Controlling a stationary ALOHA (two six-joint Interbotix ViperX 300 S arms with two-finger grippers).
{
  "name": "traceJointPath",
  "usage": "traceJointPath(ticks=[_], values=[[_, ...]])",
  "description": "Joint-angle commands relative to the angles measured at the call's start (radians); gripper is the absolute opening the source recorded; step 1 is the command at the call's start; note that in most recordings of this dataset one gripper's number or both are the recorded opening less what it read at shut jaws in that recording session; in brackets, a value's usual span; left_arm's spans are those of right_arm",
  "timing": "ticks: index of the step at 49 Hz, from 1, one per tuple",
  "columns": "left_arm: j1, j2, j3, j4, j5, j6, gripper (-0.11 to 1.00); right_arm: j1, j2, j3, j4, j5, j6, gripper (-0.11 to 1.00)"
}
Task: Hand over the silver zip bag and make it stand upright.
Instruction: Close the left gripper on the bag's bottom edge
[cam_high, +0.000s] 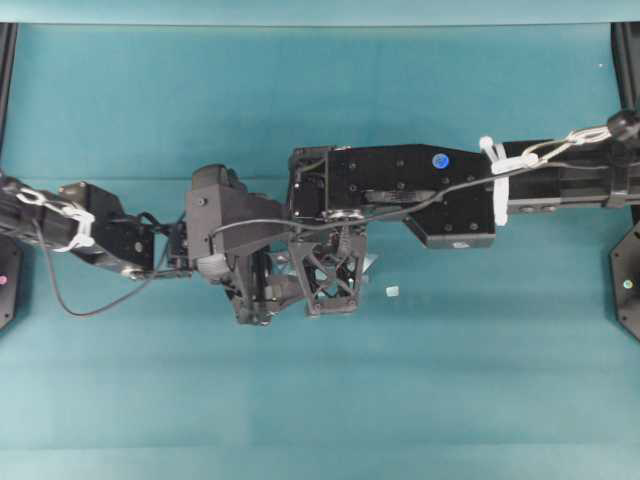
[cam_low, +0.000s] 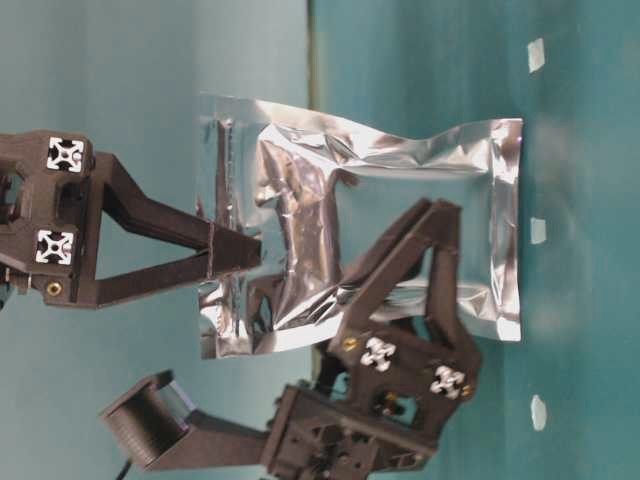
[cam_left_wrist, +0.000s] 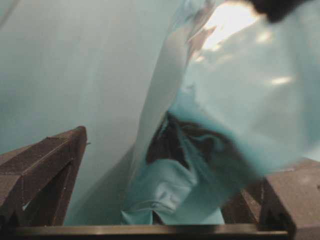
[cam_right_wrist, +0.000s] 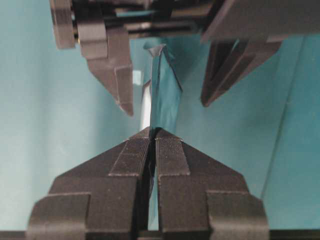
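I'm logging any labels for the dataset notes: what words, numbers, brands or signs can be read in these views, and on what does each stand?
None can be read in any view.
The silver zip bag: plain foil, no print showing.
Blue round sticker on the right arm: too small to tell whether it bears any mark.
The left gripper and right gripper: no lettering visible.
White scraps on the table: blank as far as can be seen.

Silver zip bag (cam_low: 380, 235): crinkled foil pouch (darker grey centre), held edge-on above teal table.
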Motion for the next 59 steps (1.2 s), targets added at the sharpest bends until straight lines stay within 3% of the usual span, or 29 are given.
traceJointPath(ticks=[1,8,13,26,50,59], values=[[-0.002,0.002,-0.018,0.002,-0.005,-0.002,0.96,0.0,-0.014,-0.006,-0.002,-0.005,0.005,0.07],[-0.002,0.003,-0.02,0.002,-0.005,-0.002,0.94,0.0,-0.015,-0.006,-0.002,-0.005,0.006,0.07],[-0.005,0.003,-0.018,0.002,-0.005,-0.002,0.85,0.0,-0.014,-0.006,-0.002,-0.005,0.006,0.07],[-0.009,0.002,-0.009,0.002,0.006,0.044,0.24,0.0,-0.011,-0.006,-0.002,-0.003,0.006,0.07],[-0.018,0.002,-0.012,0.002,0.077,0.064,0.23,0.0,-0.011,-0.005,0.006,-0.005,0.026,0.09],[-0.02,0.002,-0.009,0.002,0.086,0.064,0.23,0.0,-0.012,-0.005,0.008,-0.008,0.069,0.2]])
